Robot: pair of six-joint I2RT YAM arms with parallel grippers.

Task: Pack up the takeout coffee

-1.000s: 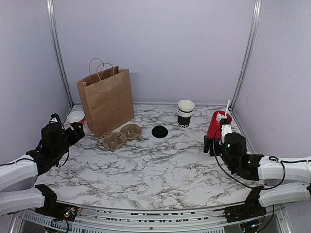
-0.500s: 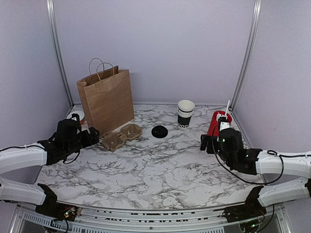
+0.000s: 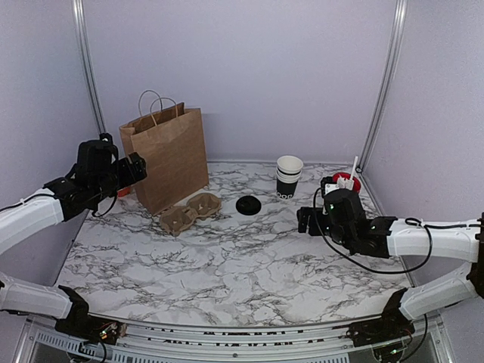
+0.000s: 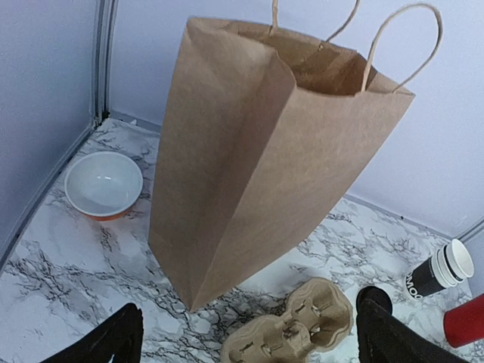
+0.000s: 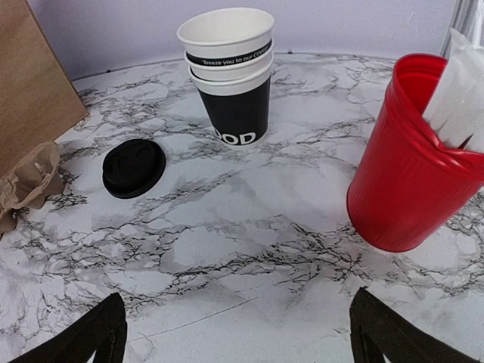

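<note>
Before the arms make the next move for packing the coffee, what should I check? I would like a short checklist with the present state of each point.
1. Left gripper open and empty: ok.
2. Right gripper open and empty: ok.
3. Paper bag upright with its mouth open: ok.
4. Black lid free on the table, nothing on it: ok.
5. One cup separated from the stack of cups: not ok, they are nested.
6. Cup carrier beside the bag, both wells empty: ok.
</note>
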